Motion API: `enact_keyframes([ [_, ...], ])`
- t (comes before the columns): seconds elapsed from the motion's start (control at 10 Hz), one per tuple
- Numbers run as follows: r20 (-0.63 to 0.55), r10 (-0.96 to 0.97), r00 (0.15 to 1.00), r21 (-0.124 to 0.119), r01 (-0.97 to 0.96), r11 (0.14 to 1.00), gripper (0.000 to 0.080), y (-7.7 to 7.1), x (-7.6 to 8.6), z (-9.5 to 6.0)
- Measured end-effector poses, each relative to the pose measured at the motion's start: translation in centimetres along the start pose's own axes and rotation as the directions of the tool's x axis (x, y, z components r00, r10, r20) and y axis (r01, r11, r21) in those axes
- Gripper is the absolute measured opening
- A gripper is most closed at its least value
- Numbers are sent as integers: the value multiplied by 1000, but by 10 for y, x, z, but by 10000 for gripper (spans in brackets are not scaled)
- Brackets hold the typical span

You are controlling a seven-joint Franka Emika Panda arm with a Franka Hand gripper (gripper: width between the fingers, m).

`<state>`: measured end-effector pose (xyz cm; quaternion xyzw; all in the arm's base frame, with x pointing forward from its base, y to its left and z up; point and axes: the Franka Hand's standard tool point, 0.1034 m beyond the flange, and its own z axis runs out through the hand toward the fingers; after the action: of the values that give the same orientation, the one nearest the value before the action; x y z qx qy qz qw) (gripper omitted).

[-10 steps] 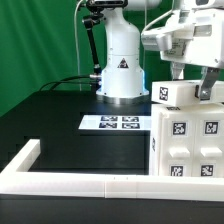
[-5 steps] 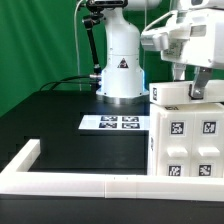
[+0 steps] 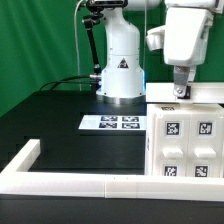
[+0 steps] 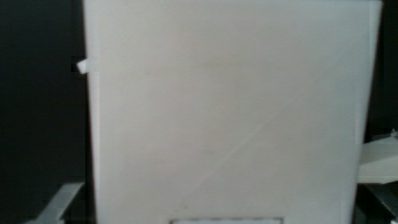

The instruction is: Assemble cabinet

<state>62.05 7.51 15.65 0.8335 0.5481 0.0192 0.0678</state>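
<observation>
The cabinet (image 3: pixel 186 140) is a white box at the exterior view's right, standing square on the black table with tags on its front. My gripper (image 3: pixel 182 93) hangs straight down onto its flat top panel. In the wrist view that panel (image 4: pixel 222 100) fills the space between my fingers (image 4: pixel 61 203), which sit at its two long edges, so my gripper (image 4: pixel 219 205) is shut on it across its width.
The marker board (image 3: pixel 116 123) lies flat in front of the white robot base (image 3: pixel 122 70). A low white border rail (image 3: pixel 90 185) runs along the near edge and turns up at the exterior view's left. A green backdrop stands behind.
My gripper has turned about its upright axis and shifted slightly left. The cabinet's top panel has turned square to the camera; the tag at its upper left no longer shows.
</observation>
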Motion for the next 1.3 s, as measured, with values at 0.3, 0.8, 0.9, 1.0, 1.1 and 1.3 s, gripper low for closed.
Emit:
enact_keyframes([
  [0.3, 4, 347, 938, 9, -347, 938, 558, -1, 0, 0],
  [0.8, 3, 660, 751, 27, -660, 751, 558, -3, 1, 1],
  [0.9, 5, 721, 693, 28, -721, 693, 558, -3, 1, 1],
  [1.0, 6, 763, 646, 32, -763, 646, 558, -3, 2, 1],
  [1.1, 7, 793, 610, 36, -792, 609, 558, -3, 2, 1],
  [1.3, 21, 913, 407, 73, -912, 404, 558, -4, 3, 1],
])
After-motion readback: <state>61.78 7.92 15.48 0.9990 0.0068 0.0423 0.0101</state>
